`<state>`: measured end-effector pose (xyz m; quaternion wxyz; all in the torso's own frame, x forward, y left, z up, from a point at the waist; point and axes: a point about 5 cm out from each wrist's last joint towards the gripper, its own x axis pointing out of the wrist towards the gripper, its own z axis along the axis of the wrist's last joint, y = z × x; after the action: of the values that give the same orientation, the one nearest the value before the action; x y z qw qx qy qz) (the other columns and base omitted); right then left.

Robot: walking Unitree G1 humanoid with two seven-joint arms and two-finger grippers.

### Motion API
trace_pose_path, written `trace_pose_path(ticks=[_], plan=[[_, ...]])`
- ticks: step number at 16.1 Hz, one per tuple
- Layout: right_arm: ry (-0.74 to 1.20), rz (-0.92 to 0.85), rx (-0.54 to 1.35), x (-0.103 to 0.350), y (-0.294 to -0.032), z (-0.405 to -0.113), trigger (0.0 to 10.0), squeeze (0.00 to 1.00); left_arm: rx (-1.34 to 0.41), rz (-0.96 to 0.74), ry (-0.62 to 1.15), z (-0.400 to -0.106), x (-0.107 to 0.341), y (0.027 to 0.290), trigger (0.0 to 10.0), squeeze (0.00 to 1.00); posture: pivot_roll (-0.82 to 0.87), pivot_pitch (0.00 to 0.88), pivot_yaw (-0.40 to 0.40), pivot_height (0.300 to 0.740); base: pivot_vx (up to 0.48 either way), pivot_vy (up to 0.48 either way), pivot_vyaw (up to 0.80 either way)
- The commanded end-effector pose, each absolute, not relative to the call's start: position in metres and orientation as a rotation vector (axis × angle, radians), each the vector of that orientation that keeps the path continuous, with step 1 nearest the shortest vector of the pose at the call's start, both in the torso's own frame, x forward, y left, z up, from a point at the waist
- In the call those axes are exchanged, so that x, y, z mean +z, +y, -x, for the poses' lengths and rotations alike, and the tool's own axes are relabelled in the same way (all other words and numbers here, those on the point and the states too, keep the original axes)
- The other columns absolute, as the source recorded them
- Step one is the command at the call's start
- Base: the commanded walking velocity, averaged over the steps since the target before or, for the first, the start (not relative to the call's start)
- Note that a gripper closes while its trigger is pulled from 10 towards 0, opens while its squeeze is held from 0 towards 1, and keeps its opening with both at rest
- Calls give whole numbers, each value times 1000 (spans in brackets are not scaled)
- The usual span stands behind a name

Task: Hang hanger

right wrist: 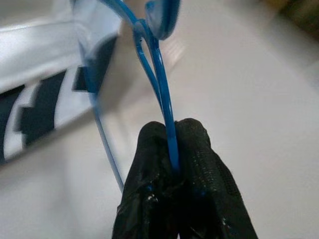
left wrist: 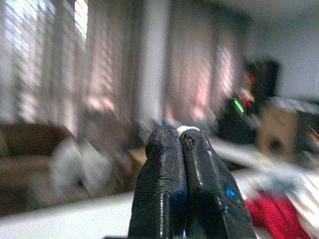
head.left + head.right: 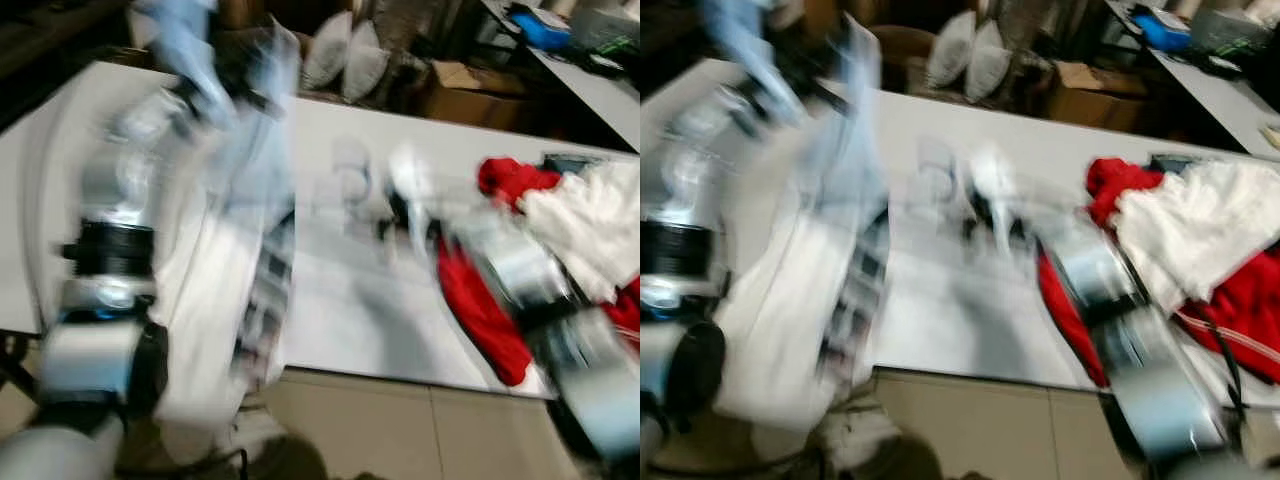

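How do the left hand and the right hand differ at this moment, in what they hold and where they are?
The right hand is shut on a blue hanger, while the left hand has its fingers pressed together with only a small white bit showing at their tips. The right hand is over the white table near a garment; the left hand is raised toward the curtains. Both have black fingers.

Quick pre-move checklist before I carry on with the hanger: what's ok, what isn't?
1. Right claw shut on the blue hanger: ok.
2. Left claw shut, a white bit at its tips; what it grips: cannot tell.
3. Head views sharp enough to steer by: not ok, heavily blurred.
4. Garment hanging beside the left arm, over the white table edge: ok.
5. Rail or hook to hang on located: cannot tell.
6. Red and white clothes apart from the hanger: ok.
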<state>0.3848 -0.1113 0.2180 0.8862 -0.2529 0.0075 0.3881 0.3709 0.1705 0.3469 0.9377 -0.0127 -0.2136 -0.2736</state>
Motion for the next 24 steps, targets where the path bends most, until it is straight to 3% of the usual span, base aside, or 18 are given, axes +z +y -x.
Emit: trace_pose_path(ticks=[1, 3, 5, 9, 11, 13, 19, 22, 23, 24], plan=[[-221, 458, 609, 265, -123, -397, 10000, 0, -480, 75, -661, -356, 392, 190, 10000, 0, 41, 0, -171, 740, 0, 0, 0], [-525, 232, 468, 331, -134, -396, 10000, 0, -460, 156, -816, -333, 424, 213, 10000, 0, 49, 0, -183, 740, 0, 0, 0], [-611, 196, 512, 341, -135, -393, 10000, 0, -421, 130, -813, -326, 422, 222, 10000, 0, 49, 0, -183, 740, 0, 0, 0], [-387, 379, 728, 264, -116, -395, 10000, 0, -402, -4, -590, -347, 369, 206, 10000, 0, 41, 0, -169, 740, 0, 0, 0], [-225, 449, 883, 207, -120, -377, 10000, 0, -350, -201, -310, -359, 294, 193, 10000, 0, 30, 0, -151, 740, 0, 0, 0], [-107, 520, 1019, 171, -134, -354, 10000, 0, -329, -223, -177, -359, 251, 188, 10000, 0, 24, 0, -141, 740, 0, 0, 0], [58, 505, 1241, 181, -180, -302, 10000, 0, -224, -376, -48, -356, 221, 211, 10000, 0, 4, 0, -106, 740, 0, 0, 0], [19, 476, 1167, 202, -194, -290, 10000, 0, -284, -435, 152, -328, 185, 236, 10000, 0, -7, 0, -89, 740, 0, 0, 0], [2, 441, 1133, 209, -199, -283, 10000, 0, -368, -403, 258, -307, 172, 243, 10000, 0, -10, 0, -88, 740, 0, 0, 0], [-6, 429, 1102, 210, -199, -280, 10000, 0, -428, -392, 307, -295, 168, 243, 10000, 1000, -9, 0, -91, 740, 0, 0, 0]])
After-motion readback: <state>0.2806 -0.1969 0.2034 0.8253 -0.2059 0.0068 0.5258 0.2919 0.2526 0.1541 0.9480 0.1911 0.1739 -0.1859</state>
